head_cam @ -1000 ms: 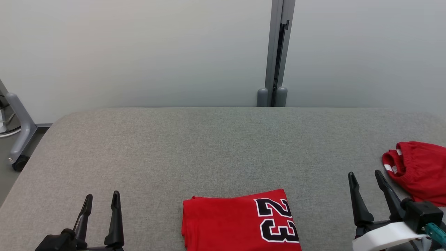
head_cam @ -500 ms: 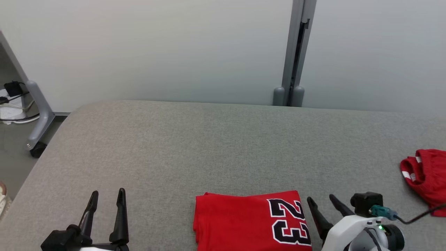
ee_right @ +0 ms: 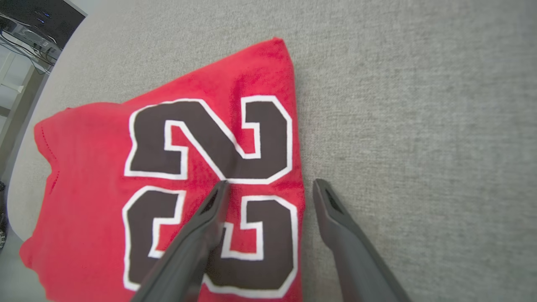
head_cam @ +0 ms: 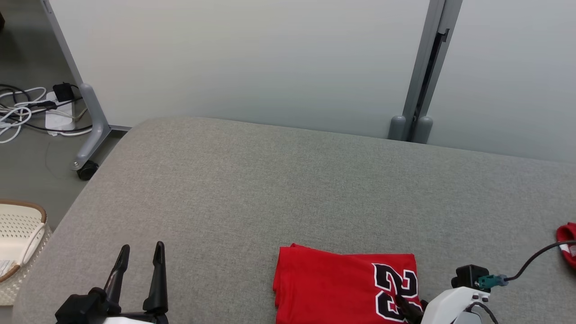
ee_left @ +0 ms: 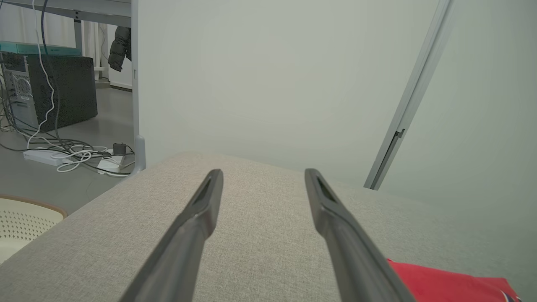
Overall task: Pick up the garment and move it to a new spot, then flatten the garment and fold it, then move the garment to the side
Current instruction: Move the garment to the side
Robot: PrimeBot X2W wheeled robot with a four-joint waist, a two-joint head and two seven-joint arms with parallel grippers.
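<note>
- Neatly folded, the red garment lay at the near edge of the grey padded table, its black-and-white number 23 facing up.
- The right gripper hung open and empty astride the garment's right edge, one finger over the number and the other above bare padding. Whether it touched the cloth could not be made out.
- The left gripper, jaws spread and holding nothing, sat at the lower left, well apart from the garment.
- A second red cloth peeked in at the table's far right edge, near a dark cord trailing from the right wrist.
- Off the table's left side stood a pale basket, with a tangle of cables on the floor by a grey wheeled leg. A grey post divided the wall panels behind.
- Compared with a second earlier, the head camera had swung left, bringing basket and cables into view and pushing the second red cloth to the edge. The right gripper had closed in from well to the garment's right, while the left gripper kept its place; both stayed open.
</note>
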